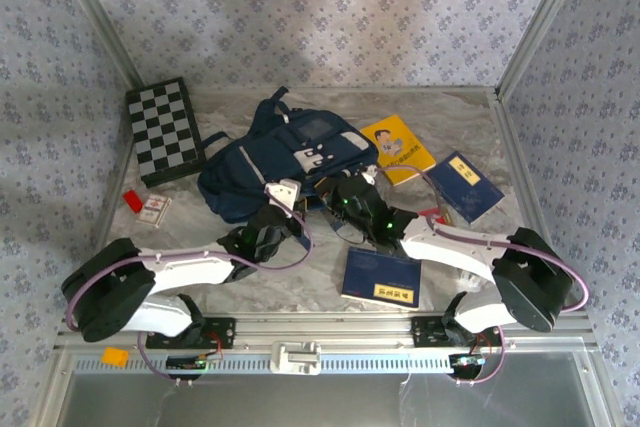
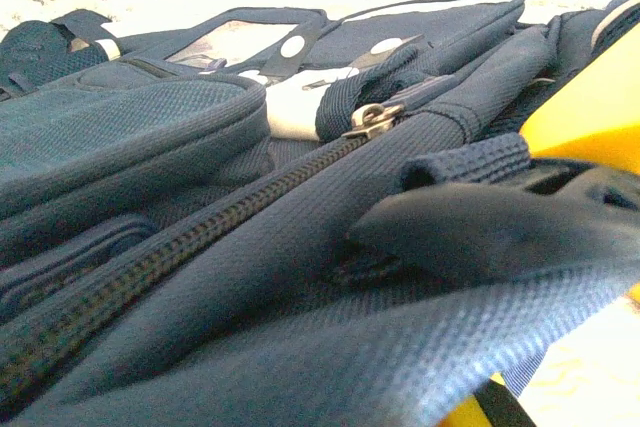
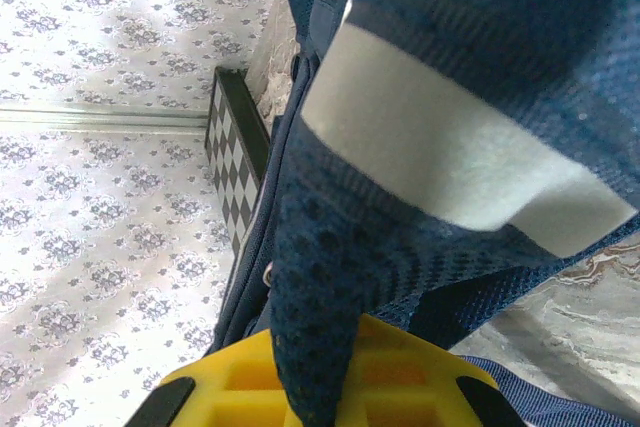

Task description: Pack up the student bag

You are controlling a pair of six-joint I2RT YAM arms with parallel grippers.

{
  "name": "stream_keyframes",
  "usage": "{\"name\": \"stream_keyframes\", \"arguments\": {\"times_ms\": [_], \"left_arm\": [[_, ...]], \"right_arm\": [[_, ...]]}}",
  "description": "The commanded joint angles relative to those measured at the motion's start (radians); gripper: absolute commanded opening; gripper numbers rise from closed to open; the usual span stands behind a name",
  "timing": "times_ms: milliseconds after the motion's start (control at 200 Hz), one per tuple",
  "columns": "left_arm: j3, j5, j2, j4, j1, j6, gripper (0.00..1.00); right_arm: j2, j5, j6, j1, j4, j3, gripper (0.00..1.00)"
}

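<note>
- A dark blue book (image 1: 380, 277) lies flat on the surface (image 1: 300, 282), nearest of all and between the two arms. It looks parked within easy reach, ready to be packed.
- The left end effector (image 1: 284, 197) sits at the near edge of the student bag (image 1: 285, 157). In the left wrist view its jaws are together on a fold of navy fabric, just beside the zipper (image 2: 372, 119).
- The right end effector (image 1: 338, 192) is just to the right of it, on the same near edge. Its jaws are clamped on a mesh strip of the bag with a white stripe (image 3: 450, 157), and the cloth runs down between the yellow fingers.
- Two grips side by side on soft cloth suggest the arms are steadying the bag and tensioning its opening, since limp fabric would sag under one pinch.
- The zipper teeth in view look meshed up to the slider. I cannot tell whether the main compartment is open.
- The student bag lies in the middle of the surface, front pockets and white patches facing up, so its top edge faces the arms.
- A yellow book (image 1: 398, 147) touches the bag's right side, and a blue book (image 1: 465, 185) lies further right. Both are unpacked.
- A chessboard (image 1: 165, 130) lies at the far left, apart from the bag.
</note>
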Motion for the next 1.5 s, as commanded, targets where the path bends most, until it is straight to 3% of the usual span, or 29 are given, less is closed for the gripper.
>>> {"name": "stream_keyframes", "arguments": {"times_ms": [0,160,460,680,865,1084,1214,1289,1344,1499], "left_arm": [[-0.019,-0.059,-0.052,-0.087,0.044,-0.037,0.00],[-0.044,-0.006,-0.111,-0.141,0.057,-0.050,0.00],[-0.059,0.082,-0.258,-0.410,0.072,-0.103,0.00],[-0.031,0.189,-0.272,-0.573,0.139,-0.144,0.00],[-0.005,0.353,-0.279,-0.615,0.165,-0.146,0.00],[0.079,0.412,-0.207,-0.624,0.167,-0.148,0.00],[0.116,0.409,-0.162,-0.596,0.173,-0.175,0.00],[0.150,0.408,-0.137,-0.614,0.177,-0.195,0.00],[0.174,0.410,-0.119,-0.626,0.177,-0.205,0.00],[0.187,0.441,-0.094,-0.594,0.178,-0.227,0.00]], "right_arm": [[-0.054,0.062,-0.021,-0.036,-0.041,0.013,0.00],[-0.055,0.054,-0.019,-0.059,-0.039,0.008,0.00],[-0.034,-0.030,-0.050,-0.163,-0.063,0.036,0.00],[-0.006,-0.086,-0.107,-0.230,-0.101,0.077,0.00],[0.068,-0.194,-0.185,-0.320,-0.150,0.141,0.00],[0.234,-0.372,-0.270,-0.404,-0.195,0.280,0.00],[0.269,-0.454,-0.302,-0.421,-0.215,0.289,0.19],[0.240,-0.449,-0.350,-0.412,-0.293,0.275,0.45],[0.208,-0.459,-0.378,-0.413,-0.350,0.256,0.57],[0.108,-0.502,-0.375,-0.378,-0.406,0.169,0.72]]}}
